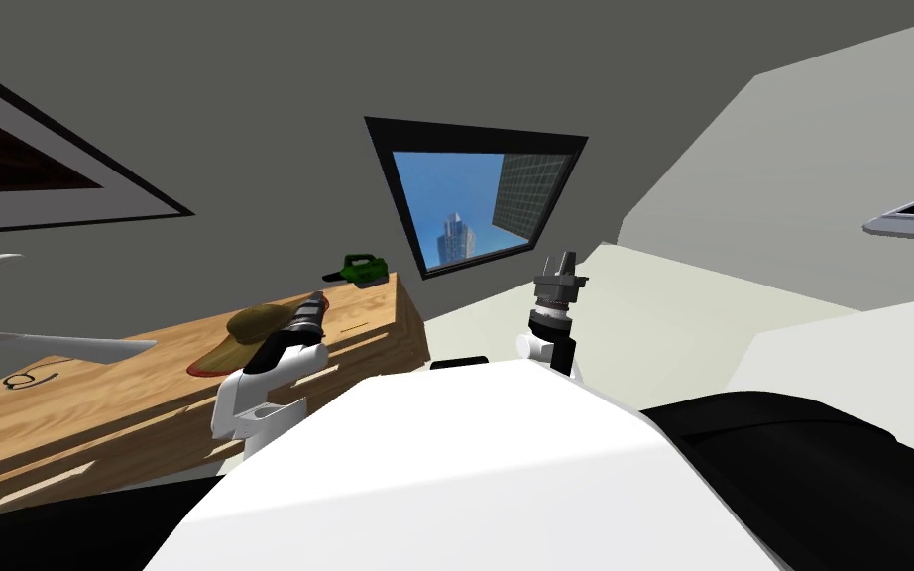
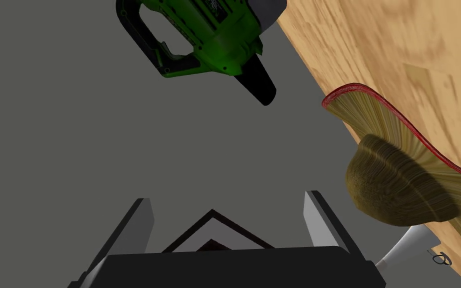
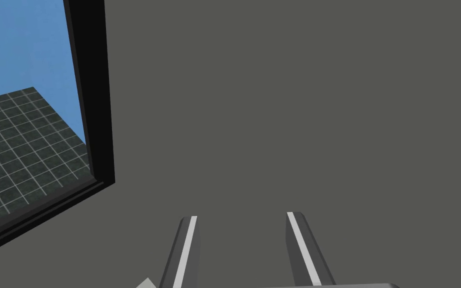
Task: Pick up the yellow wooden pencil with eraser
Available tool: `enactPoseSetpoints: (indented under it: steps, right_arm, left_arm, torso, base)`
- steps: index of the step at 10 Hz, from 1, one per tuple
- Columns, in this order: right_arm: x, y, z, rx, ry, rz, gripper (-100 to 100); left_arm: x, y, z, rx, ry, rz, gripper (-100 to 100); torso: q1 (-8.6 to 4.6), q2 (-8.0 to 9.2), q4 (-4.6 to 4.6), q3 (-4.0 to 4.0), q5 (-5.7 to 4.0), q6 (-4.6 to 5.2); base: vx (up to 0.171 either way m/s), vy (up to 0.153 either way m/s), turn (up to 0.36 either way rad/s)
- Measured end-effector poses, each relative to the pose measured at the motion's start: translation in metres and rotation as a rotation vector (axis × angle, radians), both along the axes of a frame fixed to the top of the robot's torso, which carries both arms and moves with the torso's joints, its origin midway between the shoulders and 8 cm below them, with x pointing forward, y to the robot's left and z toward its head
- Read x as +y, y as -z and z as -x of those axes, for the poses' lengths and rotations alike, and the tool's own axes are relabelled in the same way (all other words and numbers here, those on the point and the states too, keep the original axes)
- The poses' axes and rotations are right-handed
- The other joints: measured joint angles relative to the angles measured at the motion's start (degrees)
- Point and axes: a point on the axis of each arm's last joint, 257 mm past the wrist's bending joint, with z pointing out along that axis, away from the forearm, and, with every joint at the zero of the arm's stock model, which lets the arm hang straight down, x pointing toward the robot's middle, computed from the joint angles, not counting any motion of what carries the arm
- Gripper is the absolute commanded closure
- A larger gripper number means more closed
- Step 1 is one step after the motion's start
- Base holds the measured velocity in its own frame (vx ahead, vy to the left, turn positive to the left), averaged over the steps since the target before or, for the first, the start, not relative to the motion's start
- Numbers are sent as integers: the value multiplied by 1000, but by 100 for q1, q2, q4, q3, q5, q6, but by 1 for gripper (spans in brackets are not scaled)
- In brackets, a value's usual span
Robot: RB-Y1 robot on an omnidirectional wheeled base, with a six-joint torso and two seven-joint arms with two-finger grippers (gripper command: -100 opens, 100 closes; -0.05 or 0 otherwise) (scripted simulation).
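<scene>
left wrist view shows left fingers (image 2: 135, 226) spread wide, gripping nothing; right fingers (image 3: 186, 250) spread too.

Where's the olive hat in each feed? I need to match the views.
Head view: olive hat on the wooden table, just left of the left gripper.
Left wrist view: hat on the table, beyond the gripper and to one side.
Right wrist view: not in it.
Shared landmark: green power tool, beyond the hat in head and left wrist views.

Head: rolled, steeply down beside desk (image 1: 98, 416). Left wrist: close beside desk, sharing hat (image 2: 399, 190), green tool (image 2: 209, 35). Right wrist: facing wall (image 3: 299, 100).
</scene>
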Motion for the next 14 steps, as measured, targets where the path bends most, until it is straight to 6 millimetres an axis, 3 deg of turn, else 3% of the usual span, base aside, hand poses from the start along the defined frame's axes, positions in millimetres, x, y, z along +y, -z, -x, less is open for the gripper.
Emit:
enactPoseSetpoints:
  steps: [7,10,14]
  right_arm:
    - [0,0,0,0,0,0,0]
    - [0,0,0,0,0,0,0]
    - [0,0,0,0,0,0,0]
  left_arm:
    - [32,43,24,211,-84,49,-100]
    - [48,71,43,321,-116,77,-100]
    - [55,95,63,434,-140,110,-100]
  torso:
    - [5,-4,0,-2,1,0]
    - [10,-7,-2,-4,2,0]
    - [13,2,1,1,3,-1]
  base:
    - [60,-33,4]
    - [66,-16,15]
    - [49,-3,23]
